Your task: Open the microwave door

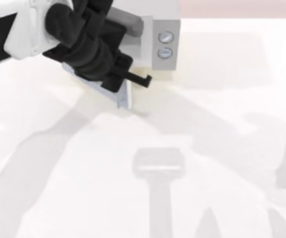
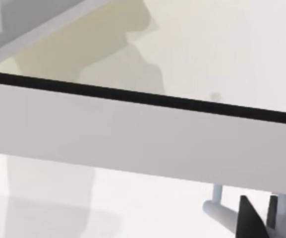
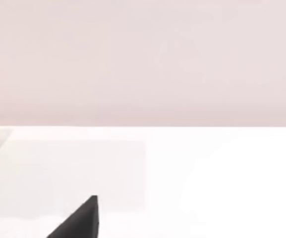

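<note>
Microwave [image 1: 155, 27] at counter's [image 1: 217, 129] 12 o'clock; door [image 1: 124, 96] swung partly open toward 7 o'clock. Left gripper [image 1: 142, 78] at handle [image 2: 222, 215], clamped or not: cannot tell. Right arm out of top view, parked.

Risk: fingers slipping off handle mid-arc; pull dragging microwave.

No legible writing; red mark on left arm unreadable.

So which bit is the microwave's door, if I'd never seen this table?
Find the small silver-grey microwave at the top view's far edge, with two round knobs stacked on its front. The microwave door is the flat grey panel swung out from it toward the left, under the left gripper. Unlike the knob panel, it stands at an angle, away from the box.
</note>
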Robot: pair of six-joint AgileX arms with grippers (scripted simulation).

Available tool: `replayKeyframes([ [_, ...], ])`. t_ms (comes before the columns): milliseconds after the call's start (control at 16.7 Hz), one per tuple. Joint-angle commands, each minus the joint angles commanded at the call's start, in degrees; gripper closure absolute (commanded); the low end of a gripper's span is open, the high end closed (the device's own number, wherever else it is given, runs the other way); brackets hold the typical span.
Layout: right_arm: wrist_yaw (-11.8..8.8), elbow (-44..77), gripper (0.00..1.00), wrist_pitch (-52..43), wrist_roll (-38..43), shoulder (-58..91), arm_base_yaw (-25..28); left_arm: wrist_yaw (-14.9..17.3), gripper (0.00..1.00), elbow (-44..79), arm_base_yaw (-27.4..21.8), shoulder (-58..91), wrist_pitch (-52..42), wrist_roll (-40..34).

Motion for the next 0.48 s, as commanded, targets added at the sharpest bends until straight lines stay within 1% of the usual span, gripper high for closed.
replayKeyframes([
  [300,0.0,0.0,0.0,0.0,0.0,0.0,0.0,3.08,1.0,-3.1,2.37,-2.54,0.06,5.97],
  [480,0.0,0.0,0.0,0.0,0.0,0.0,0.0,3.61,1.0,-3.58,2.73,-2.96,0.09,6.94],
])
